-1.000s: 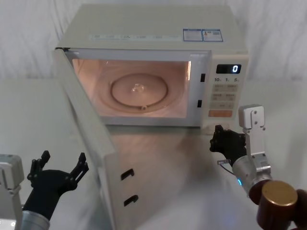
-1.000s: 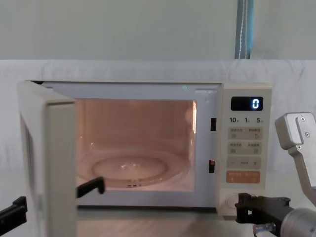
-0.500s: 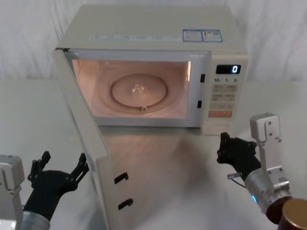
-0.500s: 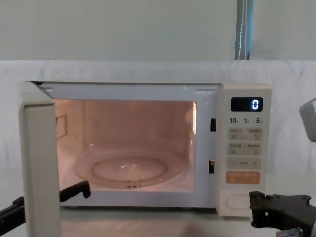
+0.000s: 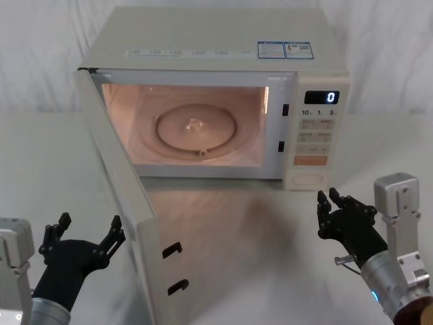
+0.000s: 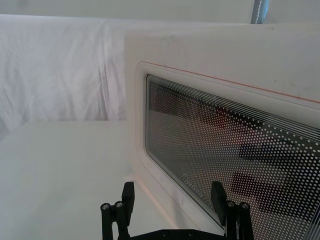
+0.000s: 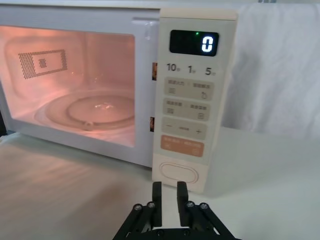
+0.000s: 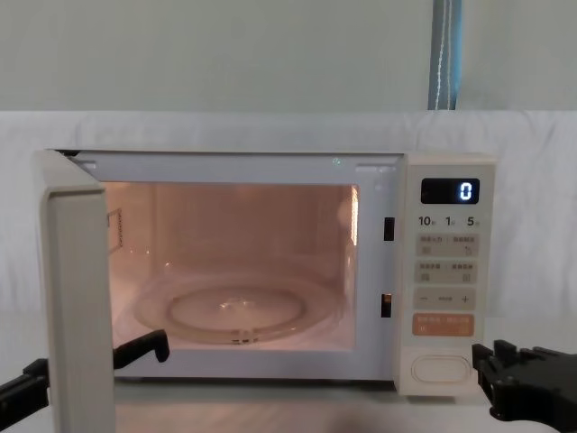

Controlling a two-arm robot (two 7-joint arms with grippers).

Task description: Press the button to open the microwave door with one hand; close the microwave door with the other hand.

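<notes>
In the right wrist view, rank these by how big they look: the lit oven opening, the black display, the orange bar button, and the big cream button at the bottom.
1. Oven opening, far largest.
2. Display.
3-4. Orange bar button and cream button: they look alike, so no ranking between them.

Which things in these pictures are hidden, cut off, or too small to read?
- Small grey print on the control keys: too small to read in the right wrist view.
- The microwave door: its logo is not visible; the left wrist view's edge cuts the door.
- The left gripper: in the chest view the open door's edge covers its middle.
- The right gripper: cut by the chest view's lower right corner.
- Top labels: too small in the head view.
</notes>
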